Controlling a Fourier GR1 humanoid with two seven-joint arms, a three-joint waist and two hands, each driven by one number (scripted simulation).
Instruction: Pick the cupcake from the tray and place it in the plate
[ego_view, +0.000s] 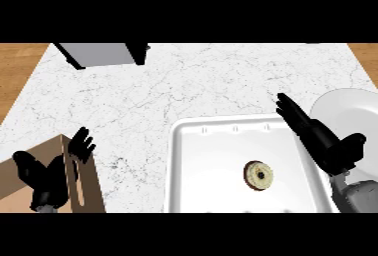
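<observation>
1. As I judge it, nothing of the task is done yet. The cupcake lies in the white tray, toward its near right part, with no fingers on it.
2. The plate stands on the desk just beside the tray's far right corner. It holds nothing that I can see.
3. My right robot hand hangs over the tray's right rim, between the cupcake and the plate. Its fingers are straight and a little spread, pointing far and left, and it holds nothing.
4. My left robot hand rests open at the near left, fingers up, over a brown box, well apart from the tray.
5. A grey object sits at the far left of the desk, out of the way.
6. By my reckoning the whole job is left. I must bring the right robot hand down to the cupcake, close round it, lift it over the tray's rim and set it in the plate to the right.
</observation>
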